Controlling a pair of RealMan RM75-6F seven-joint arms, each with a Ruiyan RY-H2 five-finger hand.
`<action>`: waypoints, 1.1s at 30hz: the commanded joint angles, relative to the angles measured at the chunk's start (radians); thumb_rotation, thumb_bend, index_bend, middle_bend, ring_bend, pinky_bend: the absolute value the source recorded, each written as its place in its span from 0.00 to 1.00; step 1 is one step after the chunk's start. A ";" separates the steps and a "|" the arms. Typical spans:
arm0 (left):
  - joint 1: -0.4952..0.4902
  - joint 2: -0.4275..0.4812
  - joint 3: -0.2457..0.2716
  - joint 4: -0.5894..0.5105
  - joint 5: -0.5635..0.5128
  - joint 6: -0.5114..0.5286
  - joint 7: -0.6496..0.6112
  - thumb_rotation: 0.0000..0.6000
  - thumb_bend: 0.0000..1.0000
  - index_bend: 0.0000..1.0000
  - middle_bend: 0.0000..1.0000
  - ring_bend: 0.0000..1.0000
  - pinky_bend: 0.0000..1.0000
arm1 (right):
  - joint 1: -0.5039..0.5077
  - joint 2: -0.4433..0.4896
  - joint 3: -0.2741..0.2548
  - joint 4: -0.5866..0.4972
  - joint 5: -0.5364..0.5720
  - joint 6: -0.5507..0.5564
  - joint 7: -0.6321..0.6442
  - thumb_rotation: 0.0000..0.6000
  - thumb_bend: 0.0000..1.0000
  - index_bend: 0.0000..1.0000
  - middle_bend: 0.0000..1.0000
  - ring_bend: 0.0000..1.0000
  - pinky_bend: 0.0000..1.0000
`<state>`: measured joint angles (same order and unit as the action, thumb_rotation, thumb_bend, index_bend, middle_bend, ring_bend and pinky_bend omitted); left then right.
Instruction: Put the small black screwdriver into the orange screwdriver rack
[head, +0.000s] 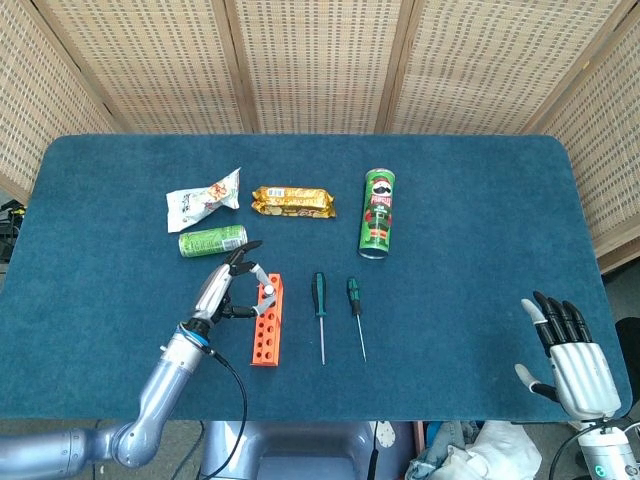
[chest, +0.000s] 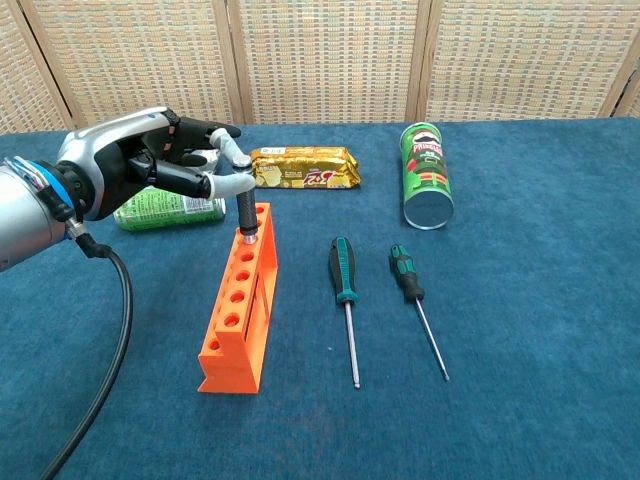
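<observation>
The black screwdriver's (chest: 246, 213) shaft is sitting out of sight inside one of the rack's (chest: 239, 310) holes, and the left hand's (chest: 150, 170) fingers are covering its handle just below the top, so the depth of insertion cannot be told. The left hand is also blocking part of the green can (chest: 165, 208) in the chest view, whose left edge is cutting off the arm. The right hand (head: 573, 358) is showing only in the head view, its wrist running off the bottom edge, and print on the white packet (head: 204, 198) is too small to read.
</observation>
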<state>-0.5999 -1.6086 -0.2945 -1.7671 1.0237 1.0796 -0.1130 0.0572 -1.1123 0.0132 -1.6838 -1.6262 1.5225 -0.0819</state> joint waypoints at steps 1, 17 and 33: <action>-0.002 0.000 0.002 0.002 0.001 -0.005 0.003 1.00 0.40 0.72 0.10 0.00 0.00 | 0.001 -0.001 0.000 0.000 0.000 -0.001 -0.002 1.00 0.22 0.00 0.00 0.00 0.00; -0.006 -0.007 0.005 0.013 0.016 -0.001 0.020 1.00 0.40 0.72 0.10 0.00 0.00 | 0.000 -0.001 -0.001 0.000 -0.002 0.000 -0.003 1.00 0.22 0.00 0.00 0.00 0.00; 0.000 -0.006 0.023 0.025 0.021 -0.022 0.004 1.00 0.34 0.51 0.06 0.00 0.00 | -0.001 0.000 0.000 -0.001 -0.001 0.002 -0.001 1.00 0.22 0.00 0.00 0.00 0.00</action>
<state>-0.6014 -1.6183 -0.2724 -1.7382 1.0428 1.0603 -0.1042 0.0566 -1.1126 0.0130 -1.6847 -1.6269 1.5248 -0.0835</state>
